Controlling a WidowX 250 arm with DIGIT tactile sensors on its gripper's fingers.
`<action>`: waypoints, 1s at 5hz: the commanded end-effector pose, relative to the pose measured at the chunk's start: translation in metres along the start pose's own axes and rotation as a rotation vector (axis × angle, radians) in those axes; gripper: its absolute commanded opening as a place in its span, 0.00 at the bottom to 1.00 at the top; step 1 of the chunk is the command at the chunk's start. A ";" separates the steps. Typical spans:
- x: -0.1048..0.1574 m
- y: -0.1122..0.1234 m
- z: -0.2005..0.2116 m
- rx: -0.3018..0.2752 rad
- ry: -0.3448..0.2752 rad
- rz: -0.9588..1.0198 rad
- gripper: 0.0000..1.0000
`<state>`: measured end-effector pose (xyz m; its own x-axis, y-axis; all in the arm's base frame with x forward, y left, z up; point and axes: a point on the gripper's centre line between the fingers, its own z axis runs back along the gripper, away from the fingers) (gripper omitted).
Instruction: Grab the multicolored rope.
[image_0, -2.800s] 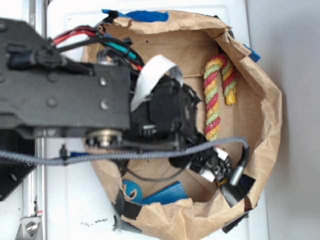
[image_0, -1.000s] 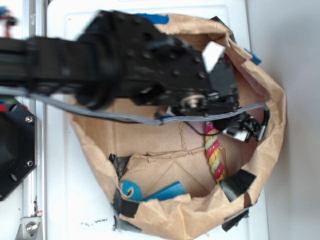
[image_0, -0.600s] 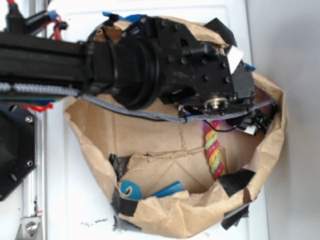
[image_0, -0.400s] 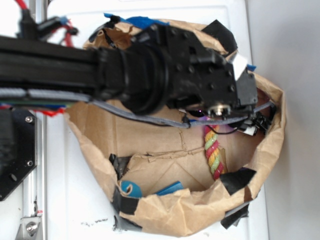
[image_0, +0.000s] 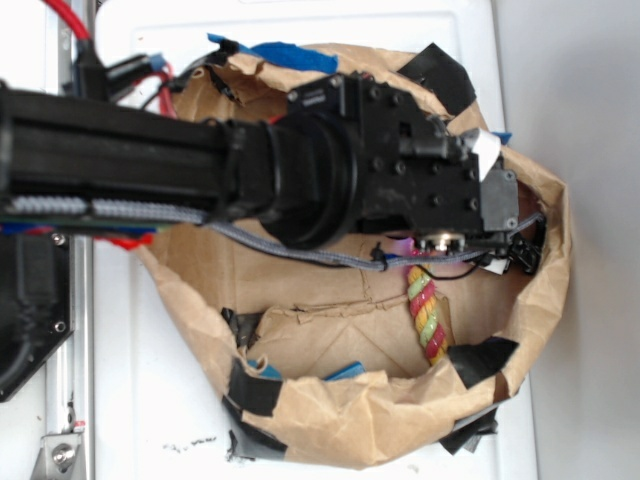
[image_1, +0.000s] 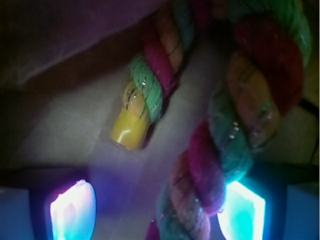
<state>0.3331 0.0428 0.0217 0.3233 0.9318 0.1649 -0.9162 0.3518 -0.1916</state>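
From my wrist camera, the two glowing fingertips (image_1: 72, 210) sit at the bottom of the view, one at each lower corner, so the jaws are spread wide. The gripper (image_1: 155, 212) has the multicolored rope (image_1: 220, 150) running up between them, its long strand lying close against the right-hand pad; I cannot tell whether it touches. Beyond that, the rope's short hooked end with its yellow cap (image_1: 130, 129) rests on the brown paper floor, apart from the left pad. The jaws are not pinching anything.

From the exterior camera, the black arm (image_0: 330, 180) reaches in from the surface's left edge and hangs over the paper bag (image_0: 330, 420), which lies open on the white surface (image_0: 150, 400). The arm's wrist covers the upper half of the bag's floor and hides the gripper itself. Only the lower stretch of the rope shows, poking out below the wrist toward the bag's near-right wall. A grey braided cable (image_0: 300, 255) droops across the bag just under the arm. Black tape patches (image_0: 485, 358) sit on the bag's rim, and a blue scrap (image_0: 345, 372) peeks up at its lower wall.
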 end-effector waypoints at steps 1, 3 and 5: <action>0.000 -0.004 0.009 -0.055 -0.033 0.028 0.00; 0.001 0.002 0.031 -0.100 -0.004 0.014 0.00; -0.014 0.020 0.072 -0.190 0.067 -0.057 0.00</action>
<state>0.2961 0.0194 0.0671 0.4161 0.9057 0.0807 -0.8507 0.4191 -0.3174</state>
